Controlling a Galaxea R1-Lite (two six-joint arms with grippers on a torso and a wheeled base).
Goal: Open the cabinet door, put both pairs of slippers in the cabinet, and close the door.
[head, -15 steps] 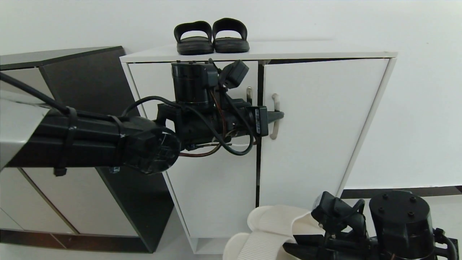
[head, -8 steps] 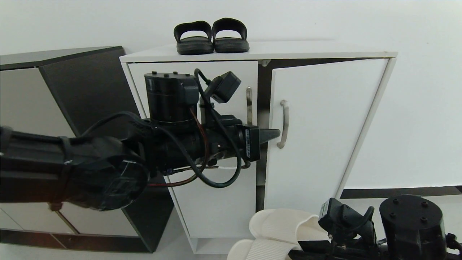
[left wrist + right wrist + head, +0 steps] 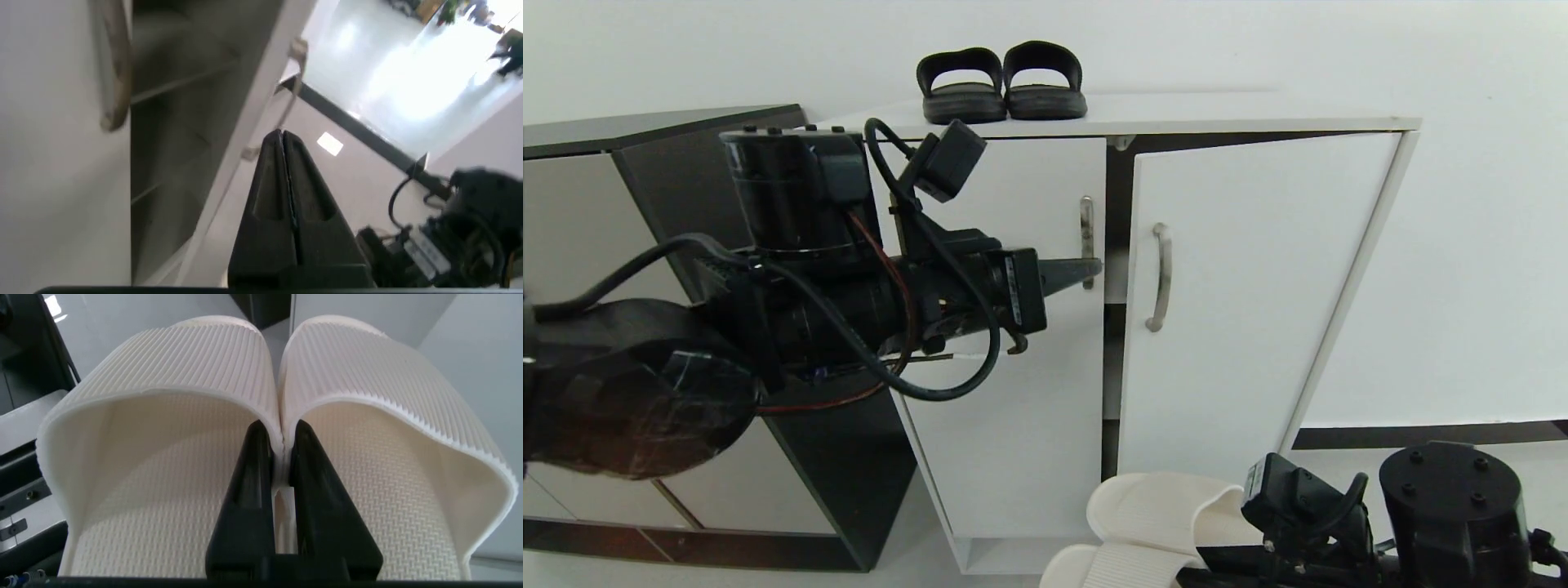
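Note:
A white two-door cabinet (image 3: pixel 1241 122) stands against the wall, its right door (image 3: pixel 1241 310) ajar with a dark gap beside the left door (image 3: pixel 1005 392). A pair of black slippers (image 3: pixel 1001 82) rests on the cabinet top. My left gripper (image 3: pixel 1090 267) (image 3: pixel 282 143) is shut with nothing in it, its tip in front of the left door's handle (image 3: pixel 1086 230), clear of the right door's handle (image 3: pixel 1158 278). Low at the right, my right gripper (image 3: pixel 278 453) is shut on the pair of white slippers (image 3: pixel 1143 514) (image 3: pixel 188 384), pinching their inner walls together.
A dark, slanted-front cabinet (image 3: pixel 694 171) stands close on the left of the white one. The cabinet interior (image 3: pixel 176 155) shows shelves through the gap. A black skirting strip (image 3: pixel 1429 434) runs along the wall at the right, above light floor.
The right door swung from shut to ajar. My left gripper let its handle go and drew back leftward, now in front of the left door's handle. The right arm barely moved.

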